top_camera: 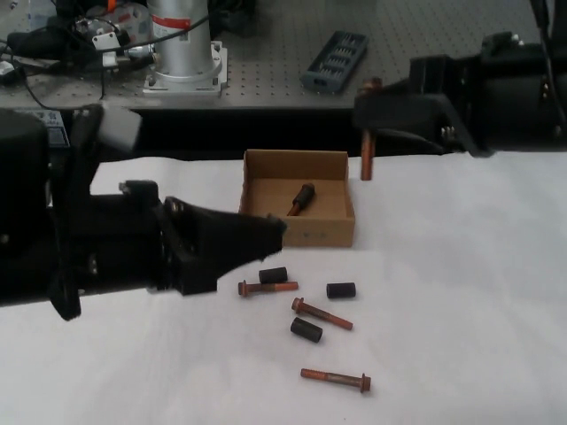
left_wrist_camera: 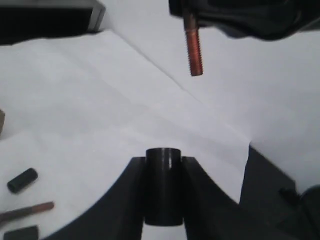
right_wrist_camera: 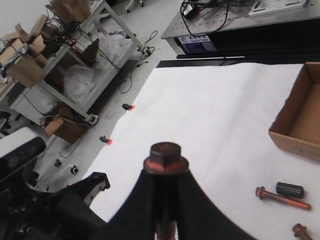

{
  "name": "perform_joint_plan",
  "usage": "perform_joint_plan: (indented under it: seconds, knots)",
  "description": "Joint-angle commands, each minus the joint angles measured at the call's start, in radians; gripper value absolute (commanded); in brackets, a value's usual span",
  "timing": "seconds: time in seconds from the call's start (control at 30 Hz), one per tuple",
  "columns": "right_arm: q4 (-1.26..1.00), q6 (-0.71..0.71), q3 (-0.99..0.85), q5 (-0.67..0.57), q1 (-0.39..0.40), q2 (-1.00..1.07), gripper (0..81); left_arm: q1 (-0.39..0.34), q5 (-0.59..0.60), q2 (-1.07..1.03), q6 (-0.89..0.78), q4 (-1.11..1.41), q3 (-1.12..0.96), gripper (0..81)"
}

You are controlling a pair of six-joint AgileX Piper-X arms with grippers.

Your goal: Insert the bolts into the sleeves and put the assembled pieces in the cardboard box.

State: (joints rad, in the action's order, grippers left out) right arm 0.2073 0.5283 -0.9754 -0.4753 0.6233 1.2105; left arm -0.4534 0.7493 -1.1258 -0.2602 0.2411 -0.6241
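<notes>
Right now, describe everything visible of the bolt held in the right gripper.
The bolt looks like copper-coloured metal, with a hexagonal head over a flange and a shank threaded at its lower end. It hangs upright, head up, clamped just under the head between the fingers of the right gripper. In the high view it hangs in the air over the white sheet, to the right of the cardboard box. Nothing but the gripper touches it.

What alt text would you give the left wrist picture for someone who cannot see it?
The left gripper clamps a black sleeve between its fingers. Beyond it, a copper bolt hangs threaded end down from the right gripper over the white sheet, where a loose sleeve and a loose bolt lie.
</notes>
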Motion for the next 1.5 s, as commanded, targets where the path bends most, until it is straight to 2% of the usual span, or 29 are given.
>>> perform_joint_plan:
  seconds: [0.0,0.37,0.8,1.47]
  knots:
    - [-0.037,0.016,-0.003,-0.018,-0.003,-0.001,2.7,0.000,0.002,0.013,-0.220,0.296,0.060,0.6]
    - [-0.150,0.116,-0.003,-0.033,0.085,0.043,2.7,0.000,0.018,0.013,-0.264,0.368,0.069,0.6]
    - [-0.170,0.145,-0.003,-0.024,0.087,0.044,2.7,0.000,0.019,0.013,-0.313,0.456,0.069,0.6]
    - [-0.226,0.175,-0.003,-0.012,0.089,0.044,2.7,0.000,0.019,0.013,-0.332,0.456,0.069,0.6]
